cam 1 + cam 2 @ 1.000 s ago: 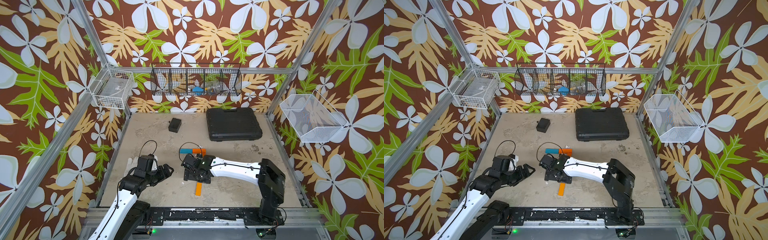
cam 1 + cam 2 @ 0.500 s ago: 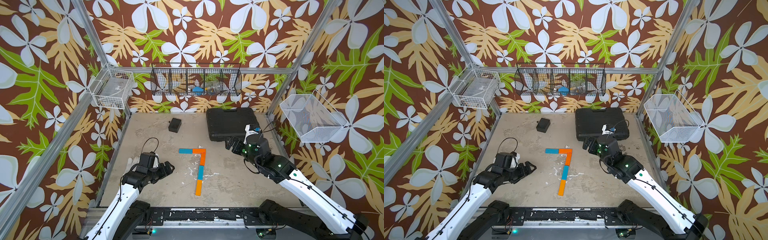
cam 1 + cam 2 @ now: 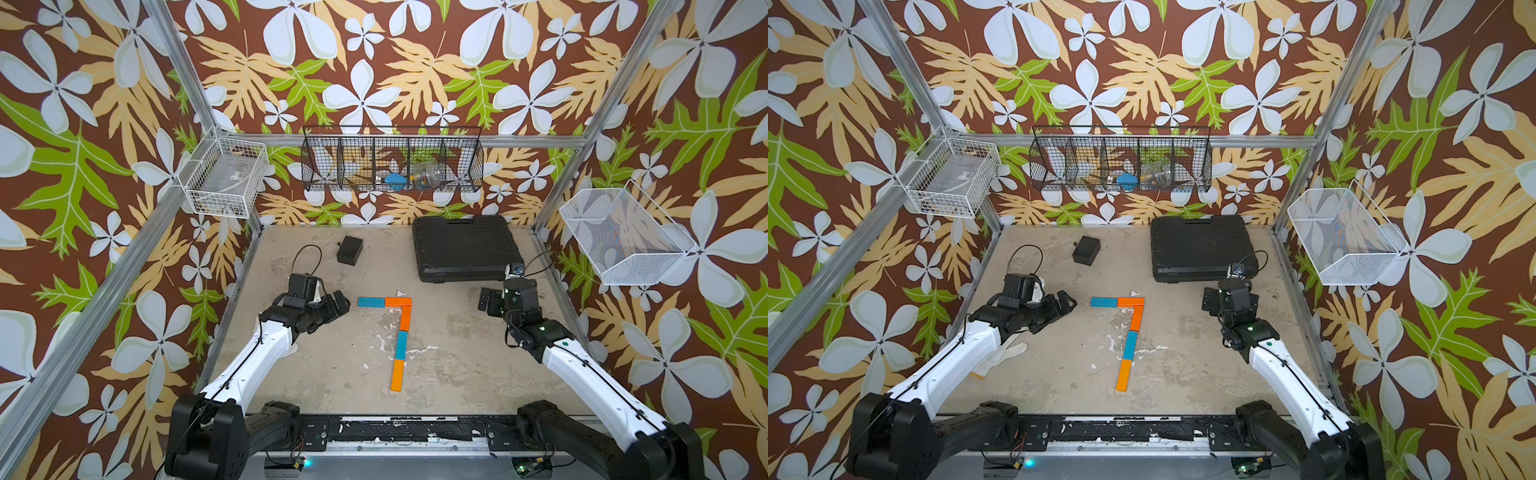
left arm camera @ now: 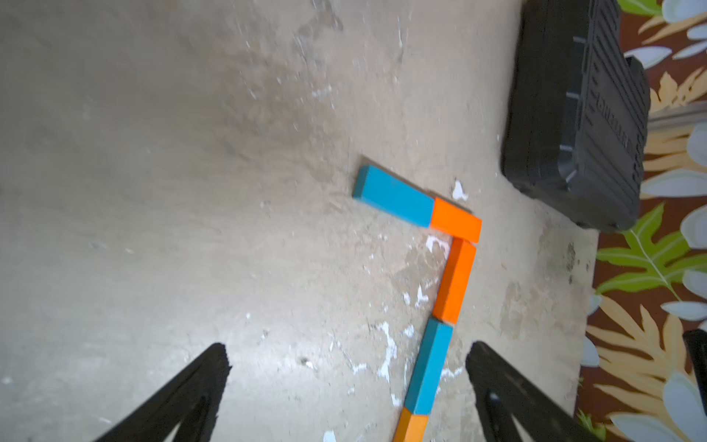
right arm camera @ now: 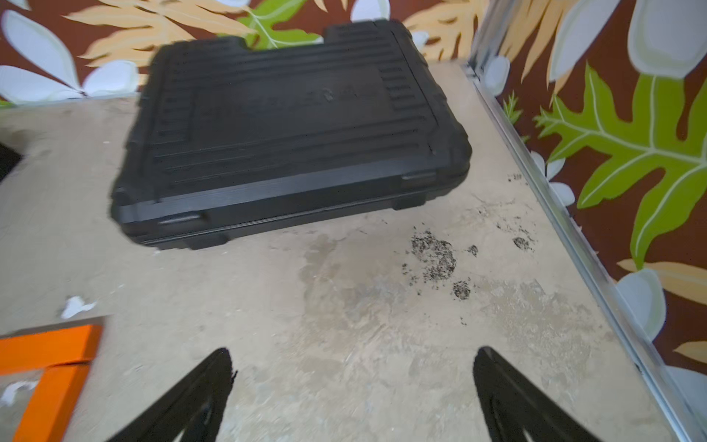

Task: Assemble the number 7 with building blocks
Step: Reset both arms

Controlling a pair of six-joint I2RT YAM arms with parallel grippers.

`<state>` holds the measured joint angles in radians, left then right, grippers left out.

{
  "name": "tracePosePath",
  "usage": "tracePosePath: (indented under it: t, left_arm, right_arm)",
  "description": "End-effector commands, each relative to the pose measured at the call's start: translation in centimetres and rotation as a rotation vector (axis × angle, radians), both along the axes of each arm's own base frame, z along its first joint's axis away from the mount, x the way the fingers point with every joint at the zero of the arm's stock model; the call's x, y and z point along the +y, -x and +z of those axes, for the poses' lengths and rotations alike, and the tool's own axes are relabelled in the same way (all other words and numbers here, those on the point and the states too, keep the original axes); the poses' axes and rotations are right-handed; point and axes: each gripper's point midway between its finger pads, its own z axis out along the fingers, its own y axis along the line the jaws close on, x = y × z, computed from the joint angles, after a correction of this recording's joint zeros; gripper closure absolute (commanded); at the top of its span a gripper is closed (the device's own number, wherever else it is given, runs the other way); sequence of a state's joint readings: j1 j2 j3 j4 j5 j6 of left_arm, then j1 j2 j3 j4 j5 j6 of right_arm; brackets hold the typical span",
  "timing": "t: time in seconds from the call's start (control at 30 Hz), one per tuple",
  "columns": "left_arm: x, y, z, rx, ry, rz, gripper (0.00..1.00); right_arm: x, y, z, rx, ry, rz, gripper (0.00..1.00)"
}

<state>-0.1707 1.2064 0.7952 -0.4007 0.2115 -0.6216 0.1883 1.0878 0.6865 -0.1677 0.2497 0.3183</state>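
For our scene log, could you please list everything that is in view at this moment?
table: one, beige and scuffed, between the patterned walls
orange blocks: three, orange, in the 7: right half of the bar, top and foot of the stem
light blue blocks: two, light blue, left half of the bar, middle of the stem
small black box: one, black, back of the table, a little left of centre
large black case: one, black, far right of the table
black wire basket: one, black, back wall
white wire basket: one, white, left wall
white mesh basket: one, white, right wall
left gripper: one, black, open, left of the 7
right gripper: one, black, open, near the case
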Motion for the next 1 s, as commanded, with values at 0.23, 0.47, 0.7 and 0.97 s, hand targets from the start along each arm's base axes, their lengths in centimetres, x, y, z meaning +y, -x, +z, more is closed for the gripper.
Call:
tracePosePath:
  t: [0.23,0.47,0.7,0.97]
  left_arm:
    - [6.4,-5.2,1.8,-0.327,-0.371,0.099,0.0]
    - [8.6,-4.8,3.3,-0.552,-0.54,0.141,0.0]
    - [8.8,-4.5,-1.1,-0.533,-0.606,0.09,0.0]
    - [9.6,-6.3,-2.0,-0.546,-0.627,0.162,0.0]
  right_arm:
    - [-1.1,-5.1,-2.0,-0.072,-0.144,0.074,0.0]
    - [-3.2,-3.0,-2.6,-0.103,-0.095,-0.022,0.0]
    - [-5.0,-1.1,-3.1,-0.151,-0.029,-0.102,0.0]
    - [-7.5,-4.0,-1.8,-0.229,0.153,-0.169,0.0]
